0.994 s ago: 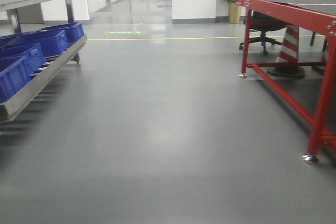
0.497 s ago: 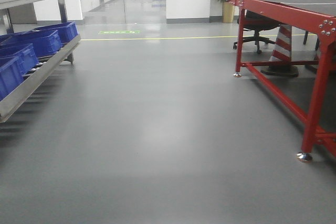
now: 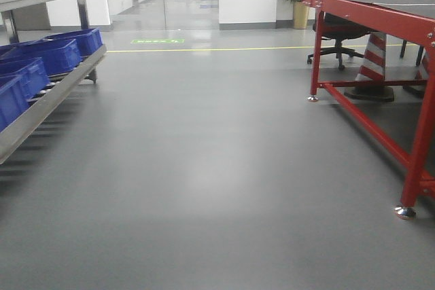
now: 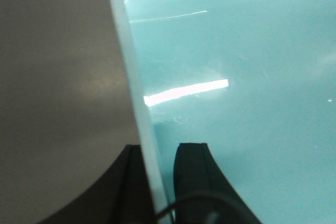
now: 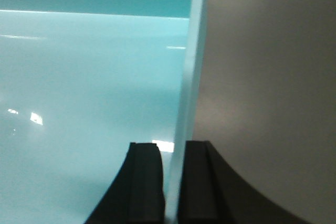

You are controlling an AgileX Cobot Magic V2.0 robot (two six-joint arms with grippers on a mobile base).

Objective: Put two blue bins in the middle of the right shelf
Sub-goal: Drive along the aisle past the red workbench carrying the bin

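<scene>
Soft, pale glare is washing the floor (image 3: 204,174). Wrist views are blurring close up; a bright streak is reflecting on the bin (image 4: 247,40) just beyond the left fingers (image 4: 191,171).

Front camera: low, faces forward over floor (image 3: 204,168); shelf (image 3: 51,96) left, red table (image 3: 380,15) right. Wrist cameras: very near, looking past left gripper (image 4: 159,153) and right gripper (image 5: 172,148) along bin (image 4: 247,45) wall. Shared: only floor.

Open grey floor (image 3: 204,168) is found ahead, bounded left by the shelf rack (image 3: 47,103) of blue bins (image 3: 58,53) and right by the red table (image 3: 380,22), a striped cone (image 3: 374,59) beyond its frame. The left gripper (image 4: 157,182) and right gripper (image 5: 170,182) are each filled by a bin wall (image 4: 134,77) (image 5: 188,77).
</scene>
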